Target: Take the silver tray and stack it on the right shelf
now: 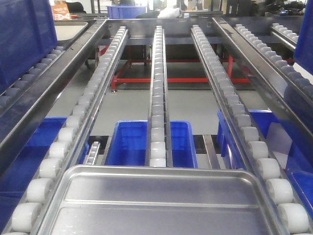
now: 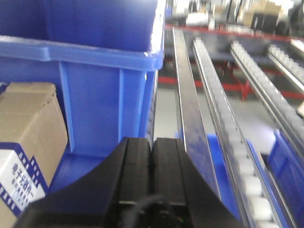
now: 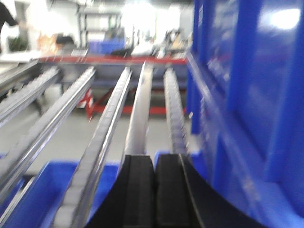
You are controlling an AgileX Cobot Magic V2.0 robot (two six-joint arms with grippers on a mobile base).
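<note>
While the silver tray [image 1: 161,196] lies flat across the near end of the roller lanes, which we take for the right shelf [image 1: 157,98], neither arm shows in the front view, and we cannot tell whether the tray is already in its final place or waiting to be lifted. Our left gripper [image 2: 152,161] has its fingers pressed together with nothing between them, hanging just beside a blue crate [image 2: 95,71] and near a cardboard box [image 2: 23,133]. Our right gripper [image 3: 154,185] is likewise pressed together and empty, with a tall blue crate wall [image 3: 247,95] close on its right. We judge three risks. If either claw comes down without spreading first, it would push the tray instead of catching the low rim, and on free rollers a push could send it sliding along the lane. The shiny, thin rim offers little to pinch, so a shallow grip could slip. And with crates so close to both wrists, a wide swing could knock a crate or snag the box; the blue bins [image 1: 132,142] under the lanes would catch a dropped tray awkwardly.
</note>
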